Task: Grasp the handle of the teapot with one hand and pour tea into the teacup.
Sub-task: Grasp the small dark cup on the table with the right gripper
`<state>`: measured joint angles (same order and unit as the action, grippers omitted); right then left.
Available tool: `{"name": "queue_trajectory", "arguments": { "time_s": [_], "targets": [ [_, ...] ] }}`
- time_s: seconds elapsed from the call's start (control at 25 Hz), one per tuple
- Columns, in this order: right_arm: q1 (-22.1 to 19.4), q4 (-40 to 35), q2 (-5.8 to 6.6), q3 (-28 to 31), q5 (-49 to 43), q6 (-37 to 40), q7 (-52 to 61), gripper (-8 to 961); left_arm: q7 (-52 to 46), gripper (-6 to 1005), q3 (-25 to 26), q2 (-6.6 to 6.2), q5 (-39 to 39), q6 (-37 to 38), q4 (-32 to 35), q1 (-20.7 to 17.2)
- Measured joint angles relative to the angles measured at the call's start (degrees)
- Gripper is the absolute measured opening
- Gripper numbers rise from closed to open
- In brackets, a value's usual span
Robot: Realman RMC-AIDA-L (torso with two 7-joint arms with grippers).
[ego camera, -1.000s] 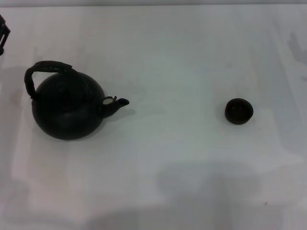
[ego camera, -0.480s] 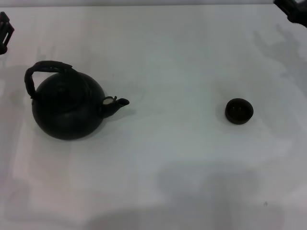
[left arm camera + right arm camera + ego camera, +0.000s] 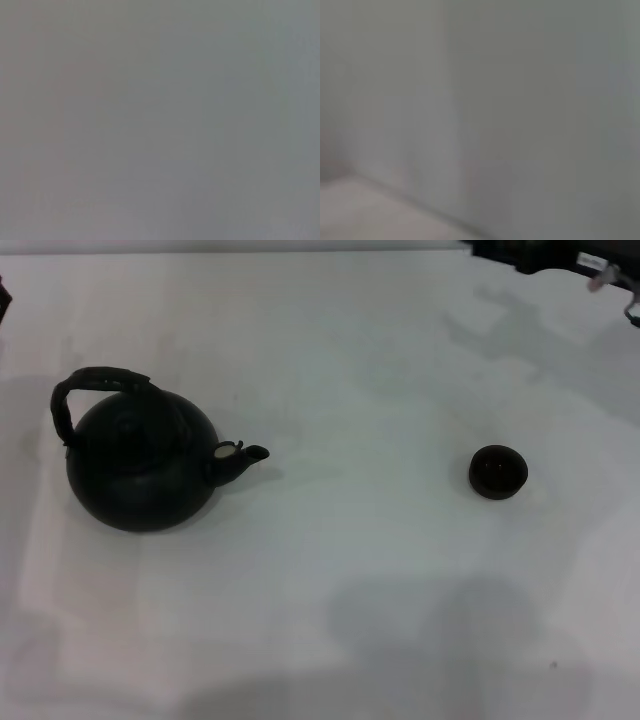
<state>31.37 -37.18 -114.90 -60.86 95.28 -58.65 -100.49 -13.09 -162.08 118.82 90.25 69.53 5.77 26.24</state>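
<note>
The black teapot stands upright on the white table at the left, its spout pointing right toward the teacup. Its arched rough handle rises over the body, tilted toward the far left. The tiny dark teacup stands upright at the right, far from the teapot. My left gripper shows only as a dark sliver at the far left edge, beyond the teapot. My right arm reaches in at the far right corner, well beyond the teacup. The left wrist view shows only plain grey; the right also shows a pale surface and its edge at the lower left.
The white table spreads between the teapot and the teacup and toward the near edge. Soft shadows lie on it near the front and under the right arm at the far right.
My right arm has come further into view along the far edge, moving left. My left gripper has slid almost out of view at the left edge. Teapot and teacup have not moved.
</note>
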Motion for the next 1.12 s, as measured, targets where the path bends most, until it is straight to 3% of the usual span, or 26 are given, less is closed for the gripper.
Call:
{"name": "queue_trajectory", "arguments": {
  "time_s": [0.2,0.4,0.6,0.84,1.12],
  "targets": [
    [0.97,-12.14,0.02,-2.28,-18.83,0.28,14.94,825,0.11,888,0.01,-0.04,1.30,0.00,-0.13,0.41],
    [1.60,-20.47,0.10,-2.10,-34.89,-5.41,28.81,826,0.01,888,0.01,-0.02,1.34,0.00,-0.14,0.75],
    [2.64,-23.22,-0.31,-4.01,-42.59,-9.67,34.21,826,-0.16,887,0.01,0.07,1.53,0.00,-0.14,1.39],
    [4.41,-23.95,-0.30,-6.37,-45.55,-15.36,35.91,826,-0.18,887,0.01,0.09,1.87,0.00,-0.15,2.18],
    [5.23,-24.36,-0.35,-12.02,-49.10,-16.48,39.66,826,-0.14,888,0.01,-0.02,3.75,-0.01,-0.45,2.85]
  ]
}}
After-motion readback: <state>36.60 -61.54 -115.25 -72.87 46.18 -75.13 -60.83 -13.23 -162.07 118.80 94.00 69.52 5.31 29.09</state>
